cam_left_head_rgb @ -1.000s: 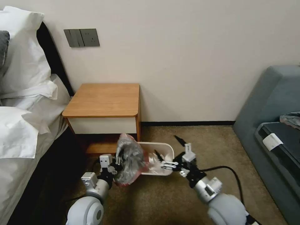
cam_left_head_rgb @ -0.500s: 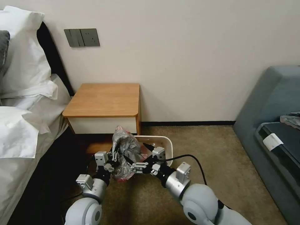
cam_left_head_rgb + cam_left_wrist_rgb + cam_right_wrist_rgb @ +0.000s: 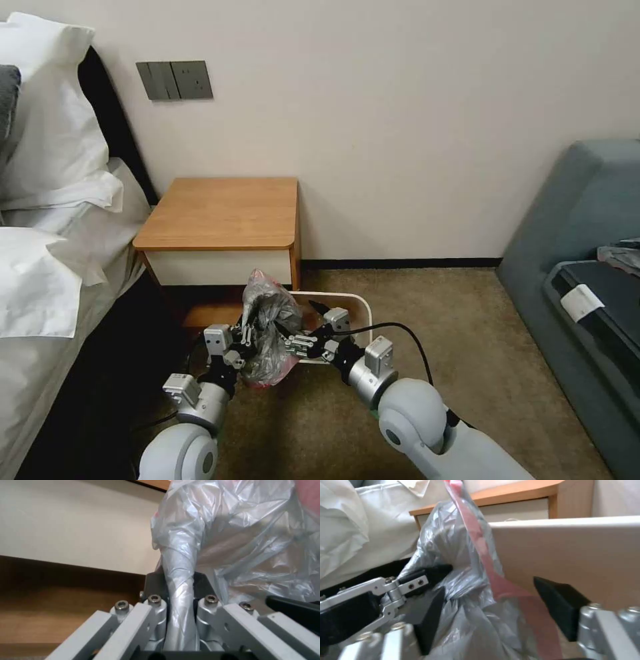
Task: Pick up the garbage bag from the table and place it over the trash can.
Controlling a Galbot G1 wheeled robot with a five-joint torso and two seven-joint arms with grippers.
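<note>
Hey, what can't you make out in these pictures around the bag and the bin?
- Trash can inside: hidden in the head view by the garbage bag and both arms.
- Bag's opening: lost in crumpled folds, every view.
- Left gripper jaw tips: wrapped by plastic, left wrist view.
- Right gripper: whether it touches the bag is unclear.

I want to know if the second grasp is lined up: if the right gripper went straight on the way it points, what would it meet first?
Most likely the garbage bag: the right gripper is open with the plastic between its fingers.
</note>
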